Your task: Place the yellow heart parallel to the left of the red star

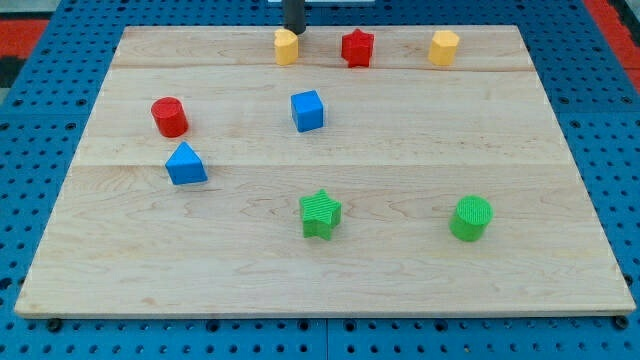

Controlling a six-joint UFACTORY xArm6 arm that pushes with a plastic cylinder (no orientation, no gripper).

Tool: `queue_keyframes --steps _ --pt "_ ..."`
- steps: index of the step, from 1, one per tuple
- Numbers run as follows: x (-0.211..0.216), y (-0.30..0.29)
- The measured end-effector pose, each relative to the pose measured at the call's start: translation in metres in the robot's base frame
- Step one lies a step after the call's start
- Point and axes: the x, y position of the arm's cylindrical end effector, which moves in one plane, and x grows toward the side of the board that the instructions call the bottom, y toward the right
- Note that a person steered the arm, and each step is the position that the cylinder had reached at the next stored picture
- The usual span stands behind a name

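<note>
Camera view, top edge of the table (560, 150): shows my tip (295, 31) hanging just above the yellow heart (287, 46), touching it or very nearly (too close to call). Carries no jaws on this rig, so nothing clenched, nothing released, nothing grasped; only pushes.

Finds the heart directly below the tip and a shade toward the view's left, with the red star (357, 47) near, down and to the view's right of the tip. Looks already level with the star and on its left, with a clear gap between. Judged close to done, then, with little more than a nudge wanted.

Risks from here:
- Pressing down the view from this spot would likely drive the heart out of the star's row, toward the blue cube (308, 110) well below the tip.
- Striking off-centre could spin the heart or let it slip sideways past the rod.
- Sweeping toward the view's right might shove the heart into the star and spoil the reference.
- Mistaking the other yellow block (444, 47), farther right beyond the star, would wreck the arrangement.
- Working this near the top rim leaves scant room behind the heart for repositioning
</note>
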Motion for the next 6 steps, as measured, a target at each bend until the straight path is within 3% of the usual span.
queue_keyframes --steps 6 --pt "0.004 -0.017"
